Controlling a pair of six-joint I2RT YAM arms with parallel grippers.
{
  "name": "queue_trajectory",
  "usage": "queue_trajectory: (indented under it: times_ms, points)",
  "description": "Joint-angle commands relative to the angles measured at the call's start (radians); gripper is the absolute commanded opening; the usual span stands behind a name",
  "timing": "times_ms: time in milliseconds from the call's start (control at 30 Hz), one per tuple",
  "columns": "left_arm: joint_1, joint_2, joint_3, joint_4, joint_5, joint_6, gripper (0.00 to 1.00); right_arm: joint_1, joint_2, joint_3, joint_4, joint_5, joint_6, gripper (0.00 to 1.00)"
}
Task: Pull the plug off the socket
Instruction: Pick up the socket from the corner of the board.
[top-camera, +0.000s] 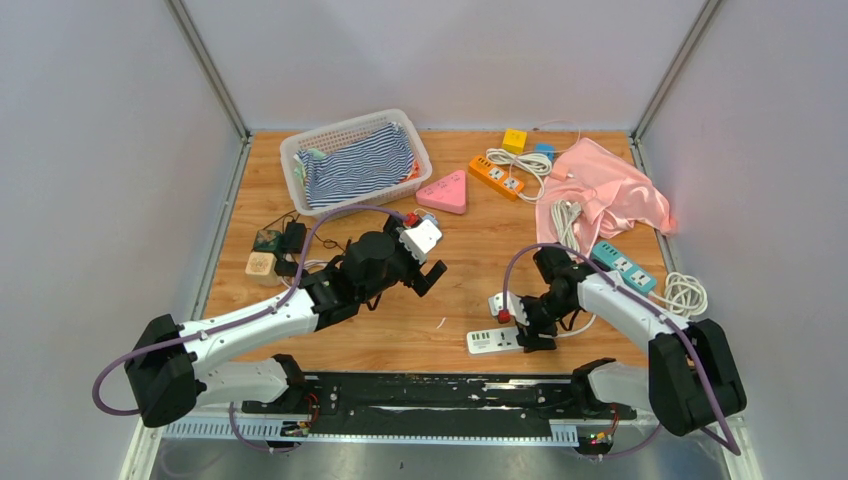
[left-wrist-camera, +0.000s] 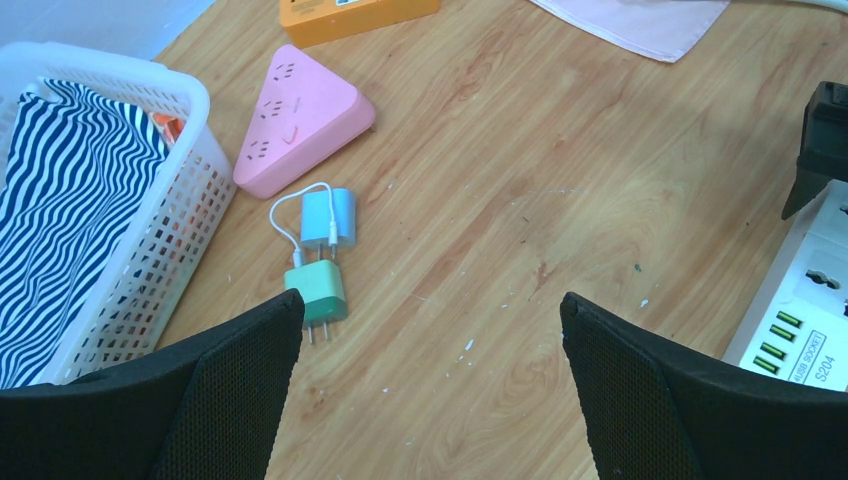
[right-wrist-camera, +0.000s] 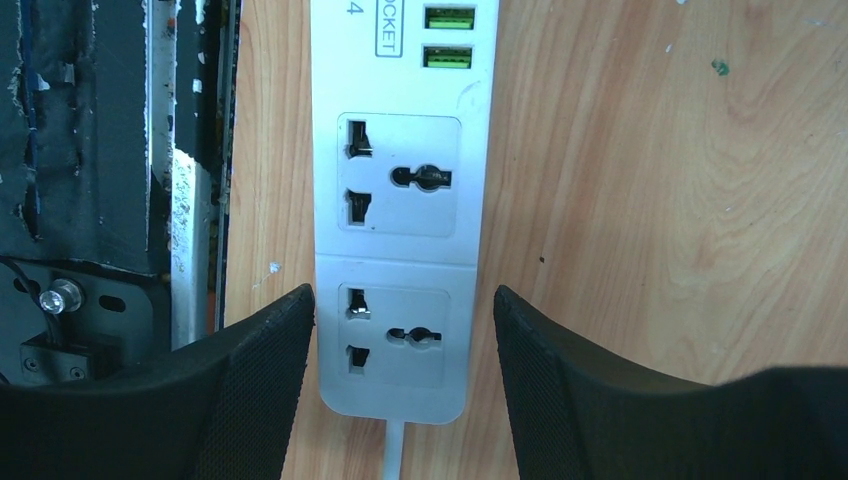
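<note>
The white socket strip lies near the table's front edge, and both of its sockets that show are empty. My right gripper is low over its cord end with a finger on each side. The left finger is almost against the strip, and a gap stays at the right one, so it is open. A green plug lies loose on the wood with its prongs bare, joined by a white cable to a blue plug. My left gripper hovers wide open just in front of them, holding nothing.
A pink triangular socket block and a white basket of striped cloth sit at the back left. An orange strip, pink cloth, a teal strip and coiled cables fill the right. Small cubes are at the left.
</note>
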Motion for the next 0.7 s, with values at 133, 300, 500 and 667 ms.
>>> queue_trajectory:
  times_ms: [133,300,500,667]
  points:
    - [-0.010,0.000,0.005,0.024,-0.003,0.003,1.00,0.030,0.020,-0.014,-0.001,0.031,0.020,0.66]
    - [-0.010,-0.001,0.002,0.025,-0.004,0.003,1.00,0.036,0.026,-0.014,0.002,0.035,0.022,0.65]
    - [-0.010,-0.001,0.002,0.025,-0.004,0.004,1.00,0.042,0.031,-0.014,0.002,0.038,0.023,0.64]
    - [-0.010,-0.001,0.003,0.024,-0.004,0.003,1.00,0.042,0.031,-0.012,0.002,0.036,0.025,0.60]
